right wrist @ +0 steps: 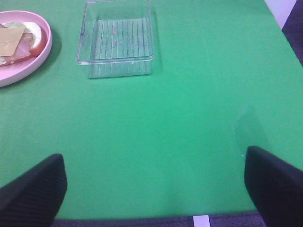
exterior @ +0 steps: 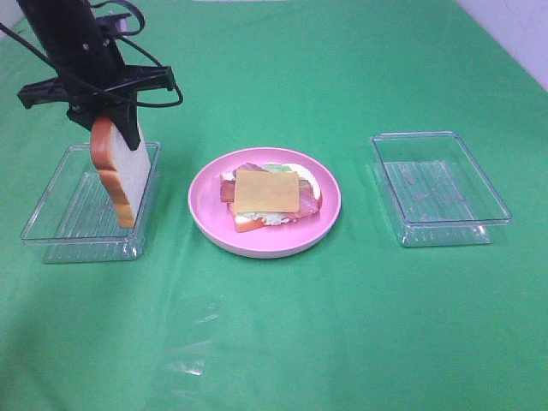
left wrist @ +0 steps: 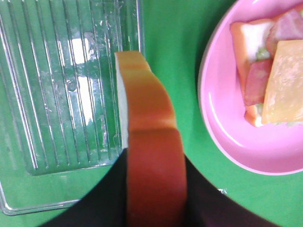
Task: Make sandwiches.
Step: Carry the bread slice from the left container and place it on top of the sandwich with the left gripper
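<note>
1. The left claw (exterior: 116, 128) is clenched on a bread slice (exterior: 120, 175), gripping it by the crust at its top edge, so the slice hangs on edge below the jaws.
2. Under the hanging slice sits the left tray (exterior: 51, 218), with the slice's bottom corner low over the tray's near wall; whether it touches is hard to tell.
3. To the claw's inner side lies the pink plate (exterior: 210, 227) holding the open stack (exterior: 270, 197): bread at the base, lettuce, bacon, and cheese (exterior: 267, 190) on top. No top slice is on it yet.
4. The step in hand looks like carrying this slice over as the lid. Lift first so the lower corner clears the tray wall before moving sideways.
5. Tilt the slice flat above the cheese, edges matched to the base slice, and lower it gently; a sideways drag could push the cheese off.
6. Let go only when the slice rests level.
7. The right claw (right wrist: 154, 189) is released, jaws wide apart, hovering over bare cloth, well away from the right tray (right wrist: 116, 47).
</note>
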You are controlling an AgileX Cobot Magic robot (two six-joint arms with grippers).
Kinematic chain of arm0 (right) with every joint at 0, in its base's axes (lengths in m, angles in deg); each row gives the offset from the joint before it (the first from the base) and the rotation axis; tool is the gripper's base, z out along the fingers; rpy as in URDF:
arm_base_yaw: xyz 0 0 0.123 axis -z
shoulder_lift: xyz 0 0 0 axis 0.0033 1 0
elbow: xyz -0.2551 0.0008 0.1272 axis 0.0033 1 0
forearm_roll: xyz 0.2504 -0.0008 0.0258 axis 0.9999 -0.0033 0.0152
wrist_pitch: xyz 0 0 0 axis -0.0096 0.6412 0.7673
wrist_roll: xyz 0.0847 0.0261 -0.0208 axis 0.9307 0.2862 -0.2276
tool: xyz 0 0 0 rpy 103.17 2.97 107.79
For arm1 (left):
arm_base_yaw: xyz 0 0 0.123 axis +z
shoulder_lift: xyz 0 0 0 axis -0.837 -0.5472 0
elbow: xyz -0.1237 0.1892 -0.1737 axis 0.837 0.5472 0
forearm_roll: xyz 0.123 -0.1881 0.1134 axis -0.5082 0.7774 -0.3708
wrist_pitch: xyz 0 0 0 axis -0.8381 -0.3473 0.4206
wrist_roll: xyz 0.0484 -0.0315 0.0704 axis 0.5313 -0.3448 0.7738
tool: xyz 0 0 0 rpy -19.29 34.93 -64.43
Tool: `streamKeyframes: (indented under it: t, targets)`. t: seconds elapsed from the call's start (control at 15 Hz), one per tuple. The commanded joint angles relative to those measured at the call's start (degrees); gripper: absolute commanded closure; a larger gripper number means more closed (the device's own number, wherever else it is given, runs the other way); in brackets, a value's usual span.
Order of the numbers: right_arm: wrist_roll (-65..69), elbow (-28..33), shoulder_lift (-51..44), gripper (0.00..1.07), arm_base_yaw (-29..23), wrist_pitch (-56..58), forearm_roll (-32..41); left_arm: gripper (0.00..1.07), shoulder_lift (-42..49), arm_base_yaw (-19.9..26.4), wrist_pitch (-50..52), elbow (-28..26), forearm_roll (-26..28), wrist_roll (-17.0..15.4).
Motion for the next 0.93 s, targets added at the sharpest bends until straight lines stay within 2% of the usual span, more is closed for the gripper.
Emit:
streamKeyframes:
  t: [0.07,0.33,0.47,0.6,0.67,0.8,0.93]
  targets:
    - [-0.5,0.2,-1.8,0.1,0.2,-0.2,0.0,0.98,4.4,-0.2,-5.7,0.3,-0.5,-0.3]
    - [-0.5,0.2,-1.8,0.1,0.2,-0.2,0.0,0.98,7.8,-0.2,-4.4,0.2,-0.3,-0.1]
    - [-0.5,0.2,-1.8,0.1,0.2,-0.2,0.0,0.98,7.7,-0.2,-2.6,0.2,2.9,0.6]
    - [-0.5,0.2,-1.8,0.1,0.2,-0.2,0.0,0.98,7.2,-0.2,0.5,0.3,9.1,1.9]
    - [-0.5,0.2,-1.8,0.1,0.2,-0.2,0.0,0.98,7.2,-0.2,3.7,0.3,14.5,3.9]
    - [-0.5,0.2,-1.8,0.1,0.2,-0.2,0.0,0.98,7.1,-0.2,7.7,0.3,21.6,6.6]
    - [-0.5,0.2,-1.8,0.1,0.2,-0.2,0.0,0.98,6.6,-0.2,9.5,0.3,26.5,9.2]
